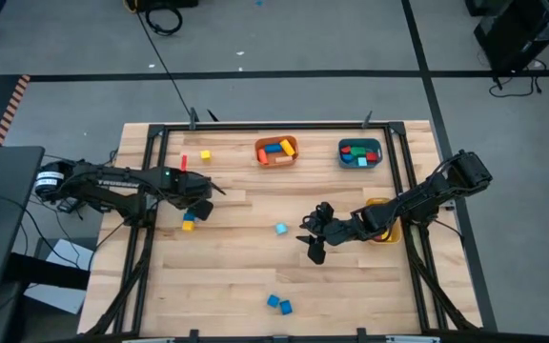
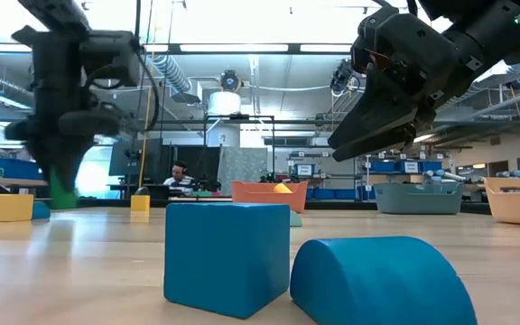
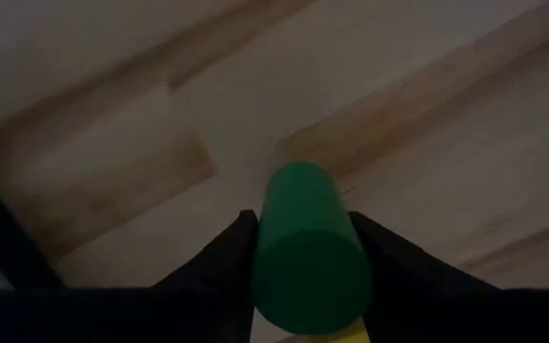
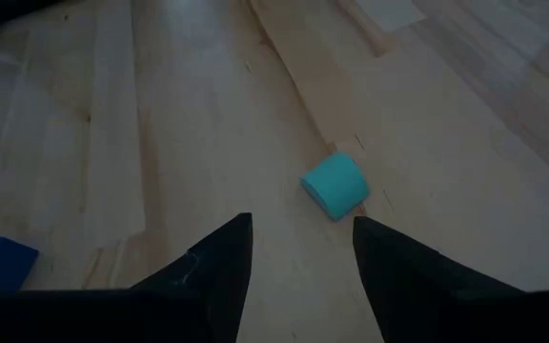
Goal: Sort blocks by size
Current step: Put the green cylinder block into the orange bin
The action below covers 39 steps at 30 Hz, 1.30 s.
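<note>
Now my left gripper (image 3: 308,286) clamps a green cylinder block (image 3: 308,243), needing a bin next, while my right gripper (image 4: 298,252) hovers open-fingered above the light blue block (image 4: 335,185).

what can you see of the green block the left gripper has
The green block is a plain, matte green cylinder with a rounded side and a flat end facing the wrist camera. It sits between the left gripper's two dark fingers, which press on either side. A bit of a yellow block shows just beneath it. In the low view it hangs under the gripper at the table's left side, low over the wooden table.
</note>
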Each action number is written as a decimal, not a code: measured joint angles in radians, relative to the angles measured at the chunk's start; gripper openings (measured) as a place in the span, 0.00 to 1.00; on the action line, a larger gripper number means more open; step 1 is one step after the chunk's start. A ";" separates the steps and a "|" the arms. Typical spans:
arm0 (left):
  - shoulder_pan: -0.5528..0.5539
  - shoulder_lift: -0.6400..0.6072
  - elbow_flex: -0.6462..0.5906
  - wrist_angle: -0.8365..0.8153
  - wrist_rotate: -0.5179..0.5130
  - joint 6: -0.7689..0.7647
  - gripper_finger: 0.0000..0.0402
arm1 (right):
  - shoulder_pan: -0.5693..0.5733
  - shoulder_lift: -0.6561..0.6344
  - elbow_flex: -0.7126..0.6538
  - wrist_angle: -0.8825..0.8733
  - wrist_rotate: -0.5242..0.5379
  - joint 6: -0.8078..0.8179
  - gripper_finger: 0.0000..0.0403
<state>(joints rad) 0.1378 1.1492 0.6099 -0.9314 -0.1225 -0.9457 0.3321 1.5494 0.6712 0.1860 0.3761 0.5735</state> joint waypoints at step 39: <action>0.307 0.847 0.826 0.622 0.068 0.694 0.39 | 0.000 0.000 0.000 0.006 0.000 -0.012 0.49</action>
<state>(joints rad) 0.4449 1.9962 1.4361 -0.3094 -0.0540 -0.2521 0.3317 1.5490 0.6712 0.1920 0.3763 0.5617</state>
